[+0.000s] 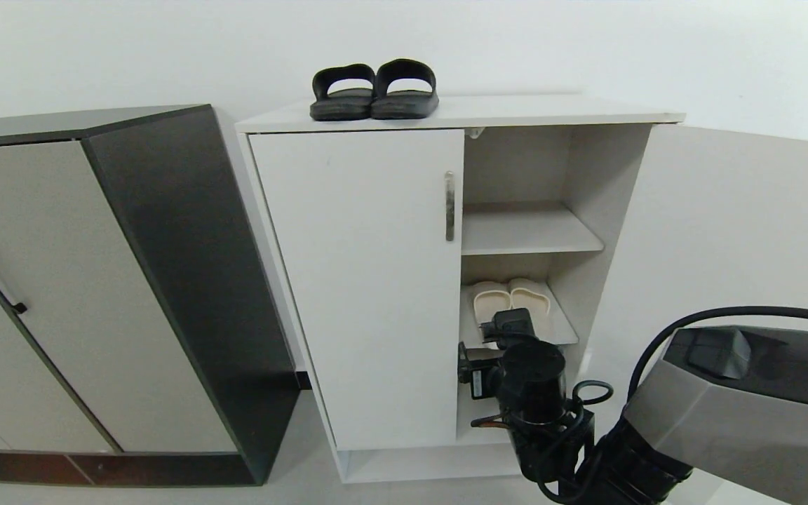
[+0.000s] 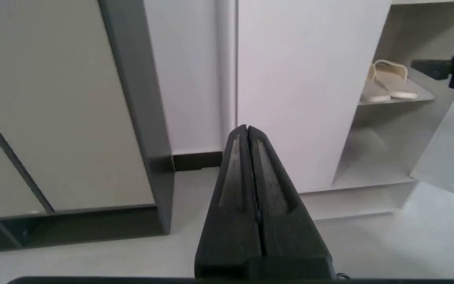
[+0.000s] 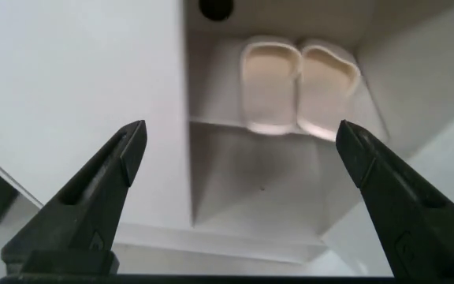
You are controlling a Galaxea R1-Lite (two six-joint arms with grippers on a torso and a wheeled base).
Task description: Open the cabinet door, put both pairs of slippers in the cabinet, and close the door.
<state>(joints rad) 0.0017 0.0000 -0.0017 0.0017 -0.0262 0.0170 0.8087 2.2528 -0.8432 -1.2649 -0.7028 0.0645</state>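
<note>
The pair of cream foam slippers [image 1: 511, 298] lies side by side on the middle shelf [image 1: 562, 327] inside the white wooden cabinet [image 1: 551, 109], in its right-hand compartment; the pair of black rubber slide slippers [image 1: 374, 91] stands on the cabinet's top, towards its left end, the two touching each other. The cabinet's right door [image 1: 726, 224] is swung wide open; its left door [image 1: 355, 280] is shut, with a slim upright metal handle [image 1: 449, 205] at its inner edge.

My right gripper [image 3: 241, 134] hangs just in front of the open compartment, below the level of the cream pair and apart from it; its fingers [image 3: 117, 170] are spread wide and grip nothing; between them I see the cream slippers and the bare lower part of the compartment beneath.

My left gripper [image 2: 247, 138] is low over the pale floor, off to the left of the white cabinet; its two black fingers are pressed flat together with nothing between them. To the left of the white cabinet stands a dark-framed cabinet with grey doors [image 1: 95, 280], just beside it.
</note>
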